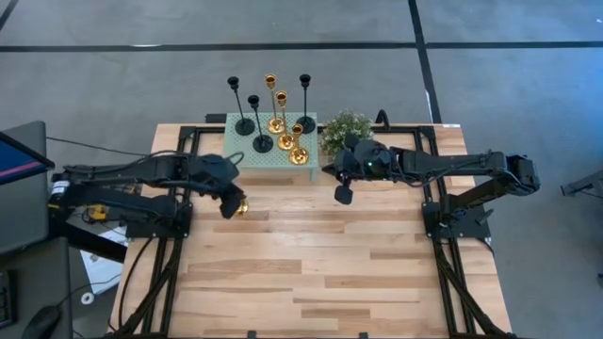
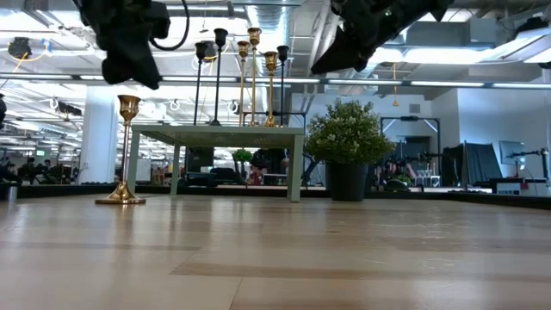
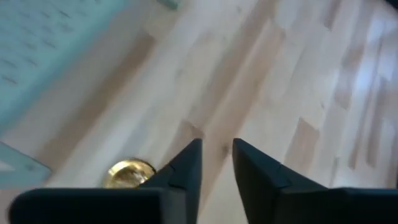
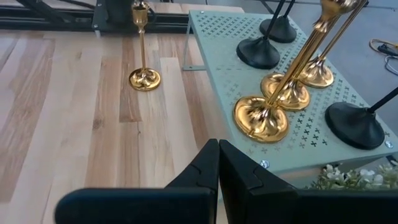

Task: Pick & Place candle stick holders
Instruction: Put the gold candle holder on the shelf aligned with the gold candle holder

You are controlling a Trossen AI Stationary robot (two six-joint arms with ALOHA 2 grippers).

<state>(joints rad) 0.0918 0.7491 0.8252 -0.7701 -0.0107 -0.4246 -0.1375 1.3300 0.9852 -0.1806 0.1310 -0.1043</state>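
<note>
A wooden table (image 1: pixel 311 264) carries a mint-green mesh-top little table (image 1: pixel 247 153) at its far edge, with a bushy potted plant (image 1: pixel 345 128) just to its right. On the little table stand six candle stick holders: three black (image 1: pixel 262 141) and three gold (image 1: pixel 298 154), grouped close together, all upright. A fourth gold holder (image 2: pixel 122 195) stands upright on the wooden table, near the little table's left front corner; the right wrist view shows its round base (image 4: pixel 144 79) resting on the planks, apart from the little table.

The left gripper (image 3: pixel 216 163) hangs above this lone gold holder, its fingers (image 3: pixel 186 168) a narrow gap apart and clamped on nothing; the holder's gold top (image 3: pixel 129 173) shows just beside one finger. In the low view the gripper is above the holder's cup, not touching it.

The right gripper (image 4: pixel 218 165) hovers over the table in front of the plant, its fingers pressed together and empty.
</note>
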